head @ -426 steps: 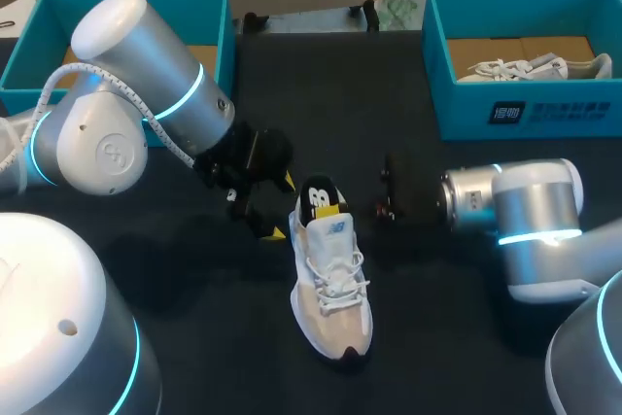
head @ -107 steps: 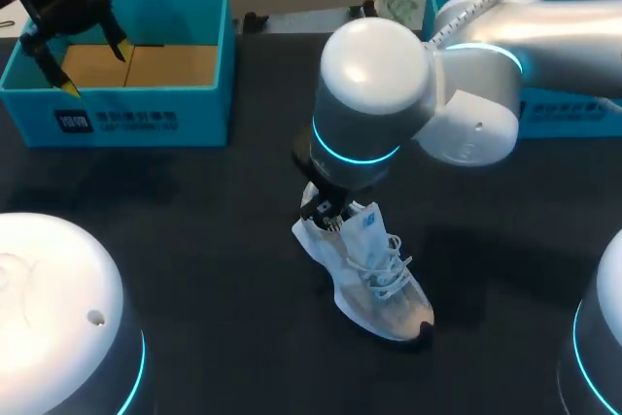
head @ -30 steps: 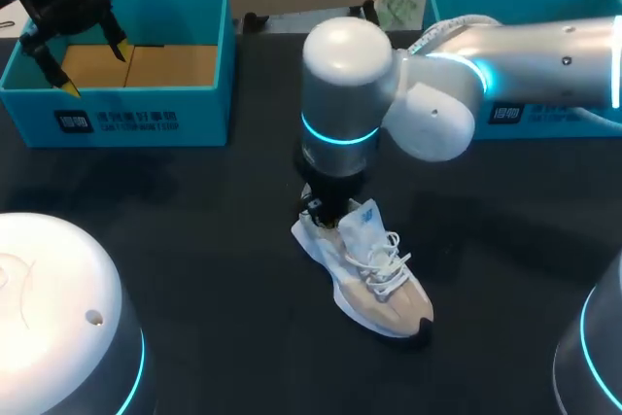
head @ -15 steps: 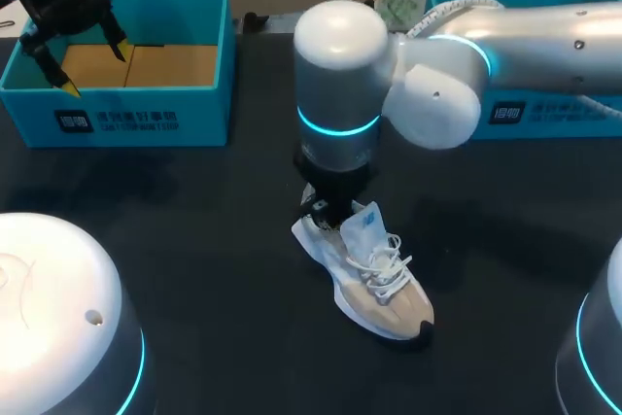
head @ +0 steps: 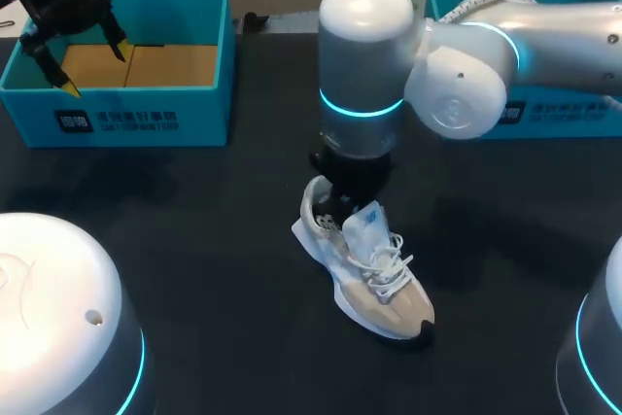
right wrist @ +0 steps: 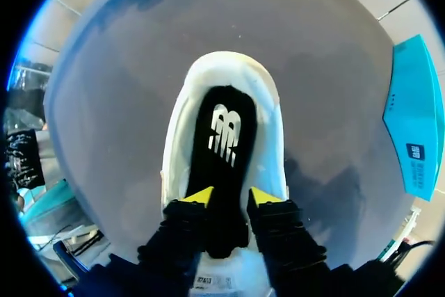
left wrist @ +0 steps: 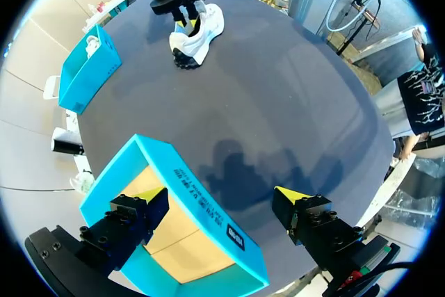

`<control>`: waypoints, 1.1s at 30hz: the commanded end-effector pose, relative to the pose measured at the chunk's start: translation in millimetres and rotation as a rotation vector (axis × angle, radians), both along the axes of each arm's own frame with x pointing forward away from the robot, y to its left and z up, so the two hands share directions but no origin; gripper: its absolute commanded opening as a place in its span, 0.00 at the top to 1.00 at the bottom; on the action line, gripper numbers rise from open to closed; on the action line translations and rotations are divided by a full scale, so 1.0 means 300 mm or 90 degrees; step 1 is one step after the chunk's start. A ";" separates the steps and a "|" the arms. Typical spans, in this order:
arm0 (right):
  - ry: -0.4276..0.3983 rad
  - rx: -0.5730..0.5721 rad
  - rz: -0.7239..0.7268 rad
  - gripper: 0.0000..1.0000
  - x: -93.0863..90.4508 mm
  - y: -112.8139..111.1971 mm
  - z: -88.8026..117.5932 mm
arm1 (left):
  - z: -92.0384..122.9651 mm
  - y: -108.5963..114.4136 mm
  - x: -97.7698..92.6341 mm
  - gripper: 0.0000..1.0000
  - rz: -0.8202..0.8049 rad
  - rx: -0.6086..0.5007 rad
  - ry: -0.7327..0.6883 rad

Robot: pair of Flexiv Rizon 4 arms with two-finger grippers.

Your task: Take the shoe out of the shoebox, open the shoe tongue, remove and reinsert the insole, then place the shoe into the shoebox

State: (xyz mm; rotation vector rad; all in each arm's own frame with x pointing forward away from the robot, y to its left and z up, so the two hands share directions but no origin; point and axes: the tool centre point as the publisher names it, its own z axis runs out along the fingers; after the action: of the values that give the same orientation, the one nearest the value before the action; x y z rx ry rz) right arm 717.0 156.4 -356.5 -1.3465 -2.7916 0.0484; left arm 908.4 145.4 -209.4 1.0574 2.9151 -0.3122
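Head view: white and beige shoe (head: 374, 274) stands on its sole at the middle of the desk (head: 194, 221), outside both boxes; toe toward the near right corner, heel toward the far left corner
Tongue: tongue (head: 364, 225) stands up from the laces, just in front of the right arm's wrist
Insole: black insole (right wrist: 224, 130) lies flat inside the shoe, seen through its mouth in the right wrist view
Right jaws: a little way apart, straight down into the shoe's mouth near the tongue; yellow fingertips (right wrist: 192, 196) sit over the insole with a strip of it showing between them; nothing gripped
Right arm: right arm (head: 364, 65) comes in from the far right, across the right shoebox (head: 569, 119)
Left shoebox: left shoebox (head: 126, 121) sits open at the far left corner; only its cardboard floor shows
Left jaws: spread wide, holding nothing, above the left shoebox's outer end; one fingertip (left wrist: 154, 194) over the box's inside, the other over the desk past its wall
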 end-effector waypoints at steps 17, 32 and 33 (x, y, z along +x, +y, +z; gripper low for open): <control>0.006 0.000 0.008 0.00 -0.004 0.020 0.009 | -0.001 0.001 0.001 0.00 0.000 0.001 0.000; -0.005 -0.025 0.014 0.00 0.021 0.051 0.053 | -0.001 0.001 0.001 0.00 0.000 0.001 0.000; -0.005 -0.024 0.014 0.00 0.021 0.047 0.052 | -0.001 0.001 0.001 0.00 0.000 0.001 0.000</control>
State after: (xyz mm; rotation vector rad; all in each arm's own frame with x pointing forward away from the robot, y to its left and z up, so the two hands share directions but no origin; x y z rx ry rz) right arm 722.6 169.3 -340.4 -1.3269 -2.8260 0.0912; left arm 908.5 145.5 -209.4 1.0572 2.9152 -0.3122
